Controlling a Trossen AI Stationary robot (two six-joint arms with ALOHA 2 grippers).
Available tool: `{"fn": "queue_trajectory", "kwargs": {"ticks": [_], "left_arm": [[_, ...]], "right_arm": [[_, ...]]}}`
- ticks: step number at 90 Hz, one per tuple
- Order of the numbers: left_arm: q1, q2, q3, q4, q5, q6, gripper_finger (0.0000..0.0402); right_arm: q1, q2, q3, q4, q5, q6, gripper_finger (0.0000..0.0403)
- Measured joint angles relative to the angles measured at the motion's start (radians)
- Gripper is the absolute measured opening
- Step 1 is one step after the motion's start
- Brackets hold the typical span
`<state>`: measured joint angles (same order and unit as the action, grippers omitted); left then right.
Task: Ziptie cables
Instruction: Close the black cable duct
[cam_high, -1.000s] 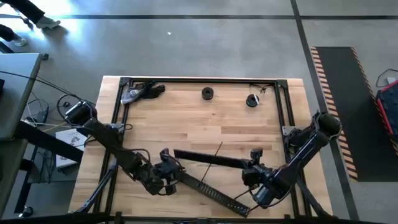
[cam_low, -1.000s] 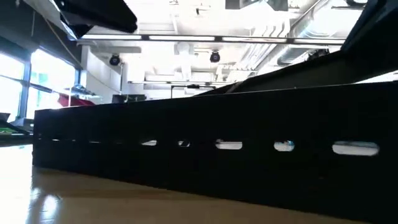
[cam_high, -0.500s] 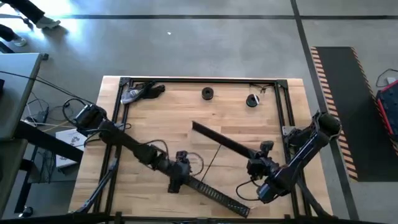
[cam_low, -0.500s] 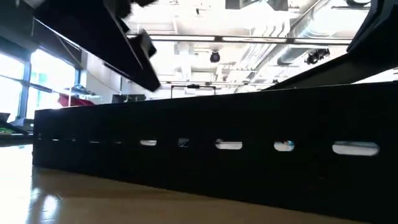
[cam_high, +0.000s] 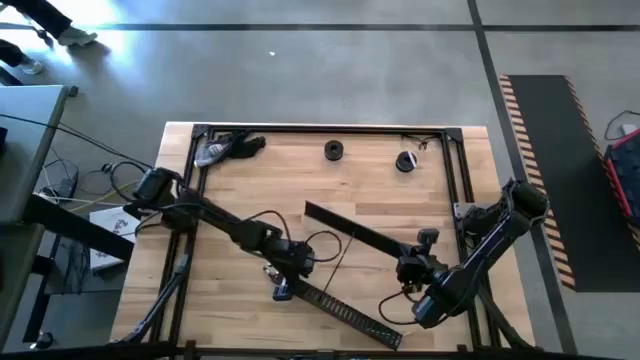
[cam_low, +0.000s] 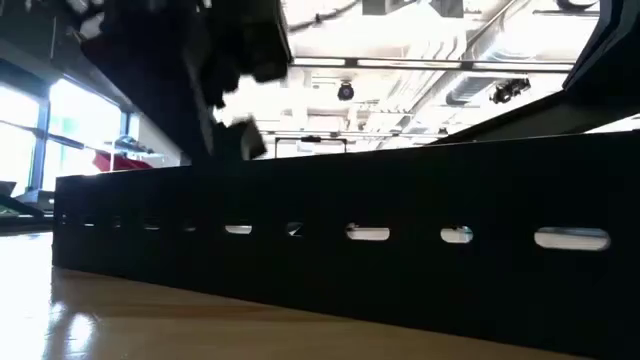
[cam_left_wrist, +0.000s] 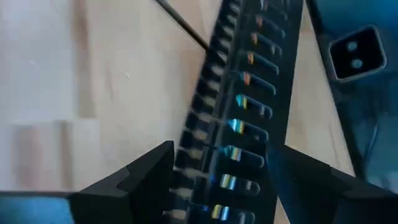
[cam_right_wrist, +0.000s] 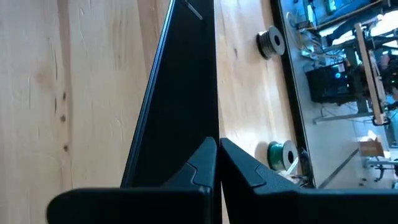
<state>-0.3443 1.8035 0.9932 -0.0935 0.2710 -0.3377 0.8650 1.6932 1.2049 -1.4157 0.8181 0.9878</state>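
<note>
Two black bars lie on the table (cam_high: 240, 185). Nearest the front edge, the slotted channel (cam_high: 340, 311) runs slantwise, and the left gripper (cam_high: 283, 291) hangs over its upper end, fingers (cam_left_wrist: 140, 177) spread wide to either side of it. Farther in, the right gripper (cam_high: 418, 243) has its fingers (cam_right_wrist: 199, 163) pinched together on the end of the plain black cover strip (cam_high: 355, 231). Thin dark cables (cam_high: 325, 243) loop between the left wrist and that strip. At the far edge sit two spools (cam_high: 333, 150).
</note>
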Motion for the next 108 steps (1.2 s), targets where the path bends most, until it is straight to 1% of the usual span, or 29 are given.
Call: {"fn": "queue_trajectory", "kwargs": {"ticks": [14, 25, 33, 52, 58, 62, 68, 75, 86, 97, 108], "left_arm": [[0.006, 0.03, 0.002, 0.027, 0.053, -0.03, 0.0234], [0.005, 0.03, 0.002, 0.033, 0.055, -0.041, 0.0205], [0.0, 0.029, 0.002, 0.033, 0.059, -0.047, 0.0167], [-0.025, 0.027, 0.003, 0.046, 0.05, -0.05, 0.0047], [-0.034, 0.02, 0.003, 0.055, 0.041, -0.051, 0.0018], [-0.041, 0.013, 0.003, 0.055, 0.02, -0.055, 0.001], [-0.055, -0.005, 0.002, 0.047, -0.028, -0.052, 0.0009], [-0.075, -0.024, -0.007, 0.001, -0.129, -0.047, 0.0008], [-0.118, -0.061, -0.001, -0.014, -0.284, -0.082, 0.0001], [-0.161, -0.038, -0.003, -0.022, -0.36, -0.157, 0.0001], [-0.193, -0.032, -0.002, 0.0, -0.471, -0.193, 0.0004]], "right_arm": [[0.0, 0.0, 0.0, 0.011, -0.001, -0.013, 0.0], [0.0, 0.0, 0.0, 0.016, -0.001, -0.025, 0.0], [0.0, 0.0, 0.0, 0.014, 0.0, -0.025, 0.0], [0.0, 0.0, 0.0, 0.008, 0.01, -0.019, 0.0], [0.0, 0.0, 0.0, 0.0, 0.015, -0.017, 0.0], [0.0, 0.0, 0.0, -0.014, 0.017, -0.005, 0.0], [0.0, 0.0, 0.0, -0.04, 0.017, 0.019, 0.0], [0.0, 0.0, 0.0, -0.075, 0.017, 0.052, 0.0], [0.0, 0.0, 0.0, -0.093, 0.018, 0.08, 0.0], [0.0, 0.0, 0.0, -0.094, 0.029, 0.081, 0.0], [0.0, 0.0, 0.0, -0.095, 0.055, 0.089, 0.0]]}}
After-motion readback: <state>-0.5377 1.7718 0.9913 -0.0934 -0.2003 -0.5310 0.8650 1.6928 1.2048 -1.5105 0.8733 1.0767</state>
